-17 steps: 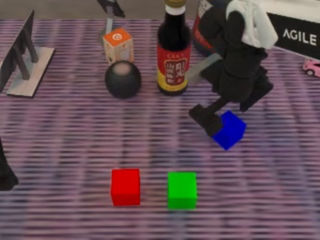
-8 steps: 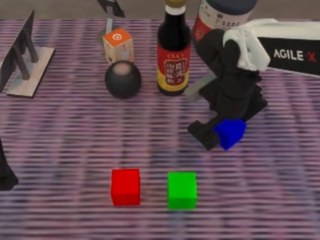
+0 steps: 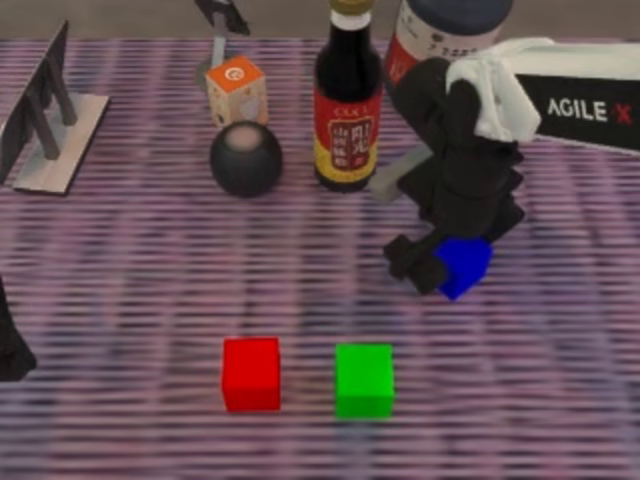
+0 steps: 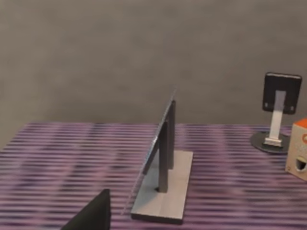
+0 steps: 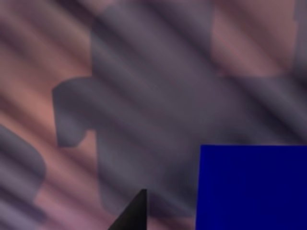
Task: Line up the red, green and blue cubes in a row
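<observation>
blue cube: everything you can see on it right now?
The blue cube is small, plain, glossy, deep blue, turned cornerwise to the table edges in the top view. It sits right of centre, beyond the green cube, with the right pincer closed around it, partly hidden beneath. Whether it touches the cloth can't be told.

"agile x" on right arm (image 3: 585, 95), bottle label (image 3: 346, 135) characters unreadable

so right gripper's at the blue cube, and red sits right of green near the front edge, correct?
Not quite. The top view shows the red cube left of the green cube, not right. The rest holds: the right gripper is at the blue cube.
</observation>
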Controlling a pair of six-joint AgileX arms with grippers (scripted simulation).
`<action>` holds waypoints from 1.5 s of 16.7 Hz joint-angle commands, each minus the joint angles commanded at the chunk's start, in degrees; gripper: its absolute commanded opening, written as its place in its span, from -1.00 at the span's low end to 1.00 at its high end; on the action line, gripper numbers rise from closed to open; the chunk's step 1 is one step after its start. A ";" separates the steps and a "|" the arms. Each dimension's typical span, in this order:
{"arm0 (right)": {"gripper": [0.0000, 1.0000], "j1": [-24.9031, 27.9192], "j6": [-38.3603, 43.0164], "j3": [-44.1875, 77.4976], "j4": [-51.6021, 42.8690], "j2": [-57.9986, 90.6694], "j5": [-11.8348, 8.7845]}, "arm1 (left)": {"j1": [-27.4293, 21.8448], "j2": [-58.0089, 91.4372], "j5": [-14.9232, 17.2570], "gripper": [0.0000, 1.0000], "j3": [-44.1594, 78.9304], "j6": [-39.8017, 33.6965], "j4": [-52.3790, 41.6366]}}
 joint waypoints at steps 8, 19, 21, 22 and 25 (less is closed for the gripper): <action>-1.00 0.00 0.00 0.00 0.00 0.00 0.00 | 0.00 0.00 0.00 1.00 0.00 0.00 0.00; -1.00 0.57 -0.06 5.29 -7.47 -3.07 -0.39 | 0.00 0.00 0.00 1.00 0.00 0.00 0.00; -1.00 0.63 -0.01 8.20 -11.92 -4.34 -0.36 | 0.00 0.00 0.00 1.00 0.00 0.00 0.00; -1.00 0.63 0.03 9.27 -13.26 -4.93 -0.34 | 0.00 0.00 0.00 1.00 0.00 0.00 0.00; -1.00 0.60 0.07 9.98 -14.13 -5.45 -0.33 | 0.00 0.00 0.00 1.00 0.00 0.00 0.00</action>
